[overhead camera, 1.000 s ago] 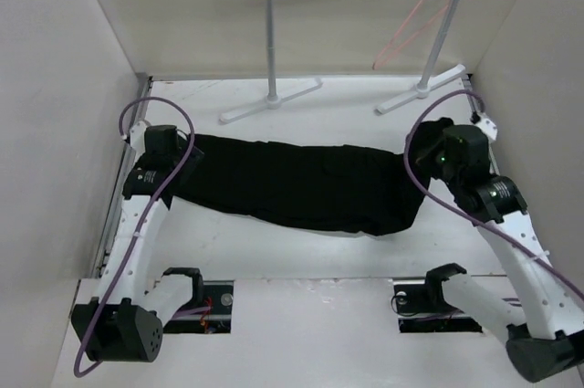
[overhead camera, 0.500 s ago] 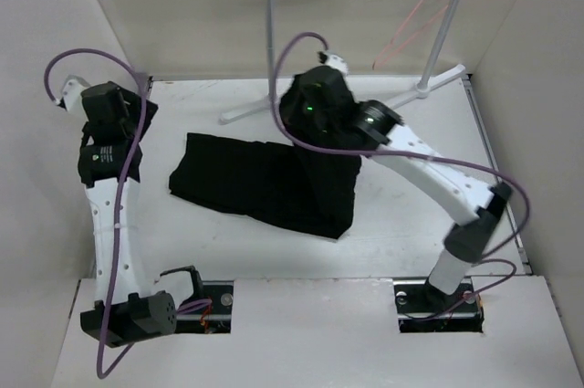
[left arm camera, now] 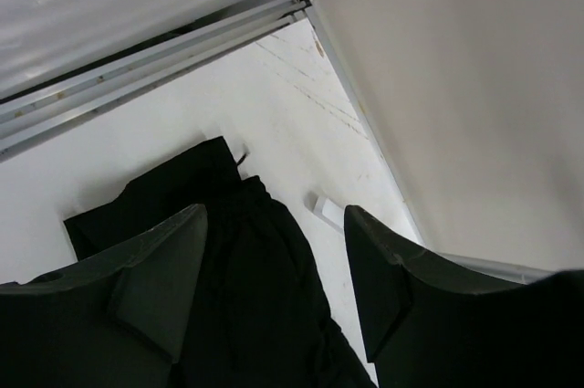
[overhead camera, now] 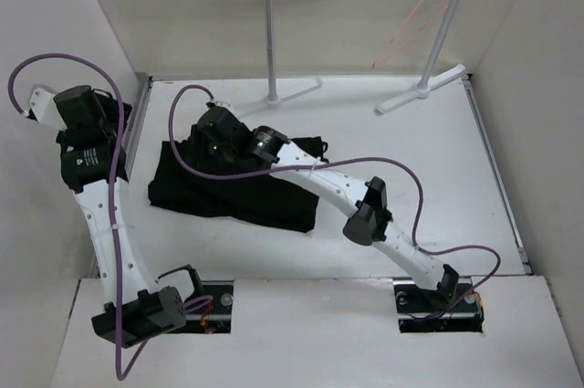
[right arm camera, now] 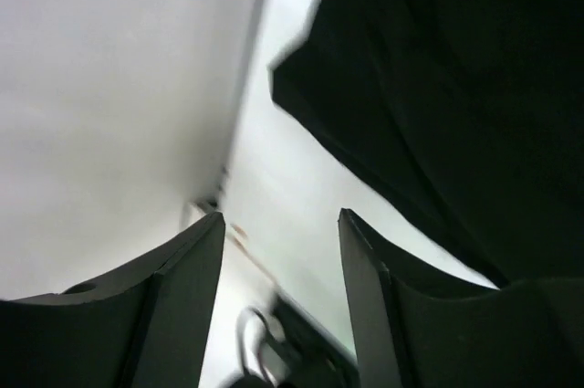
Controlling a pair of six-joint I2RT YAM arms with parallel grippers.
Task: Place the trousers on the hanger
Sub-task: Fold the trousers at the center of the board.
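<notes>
Rack [overhead camera: 271,32] is my landmark. Trousers [overhead camera: 210,192] lie in a folded heap front-left of its left foot. Hanger [overhead camera: 401,40] hangs at the rack's right end, well apart from the cloth. My left gripper [left arm camera: 274,214] and right gripper [right arm camera: 281,219] are spread, empty. Risk: pinching one layer only, so the heap unfolds and slips free.

The right half of the counter [overhead camera: 456,169] lies bare, open right up to the feet of the rack [overhead camera: 271,32] at the back. The hanger [overhead camera: 412,28] hangs beside the rack's right post, with open air in front. The right arm [overhead camera: 319,173] slants across the middle, over the trousers [overhead camera: 228,201]. The left arm [overhead camera: 96,187] stands close to the left wall [overhead camera: 55,41].
</notes>
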